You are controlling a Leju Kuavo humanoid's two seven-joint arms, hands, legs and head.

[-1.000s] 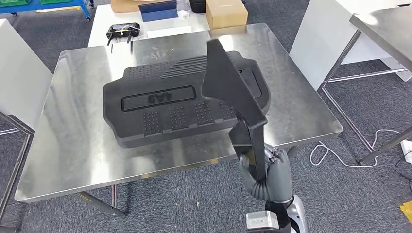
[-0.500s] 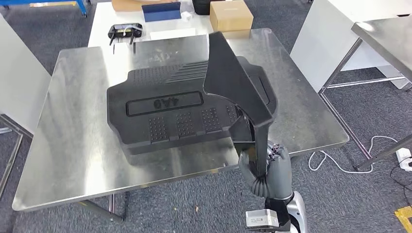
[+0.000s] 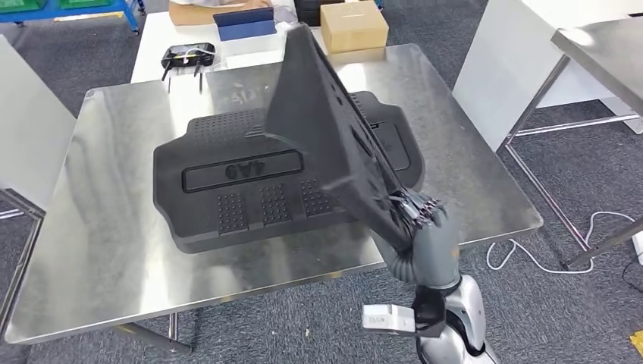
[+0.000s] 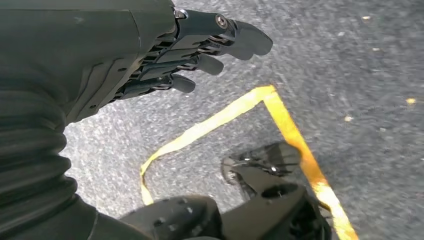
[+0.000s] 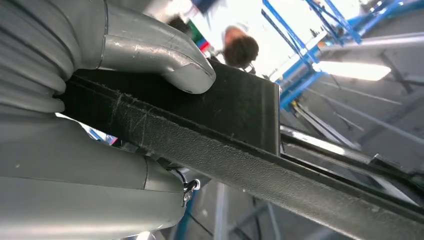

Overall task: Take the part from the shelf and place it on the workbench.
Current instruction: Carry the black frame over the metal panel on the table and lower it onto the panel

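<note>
Grey carpet (image 3: 576, 174) is spreading around a steel workbench (image 3: 98, 227), on which a large black moulded panel (image 3: 227, 189) is already lying flat. Beyond it, a white table (image 3: 152, 45) is carrying a cardboard box (image 3: 352, 25) and a dark device with cables (image 3: 186, 54).

A second black part (image 3: 318, 129) is being held on edge above the near right portion of the workbench, tilted over the lying panel, its lower corner clamped by the right hand (image 3: 425, 235). In the right wrist view the thumb (image 5: 155, 55) is pressing on one face of the part while the fingers are wrapping the other. The left hand (image 4: 200, 50) is hanging over the carpet beside yellow floor tape (image 4: 280, 115), fingers loosely extended and apart, nothing in them.

Judged from this, the fetching is being treated as finished and the placing is what is left: the part is not yet resting on the steel.

Whether the part's lower edge is touching the lying panel is being left undecided, since that contact is hidden by the part itself. The shelf is not being made out with certainty.
</note>
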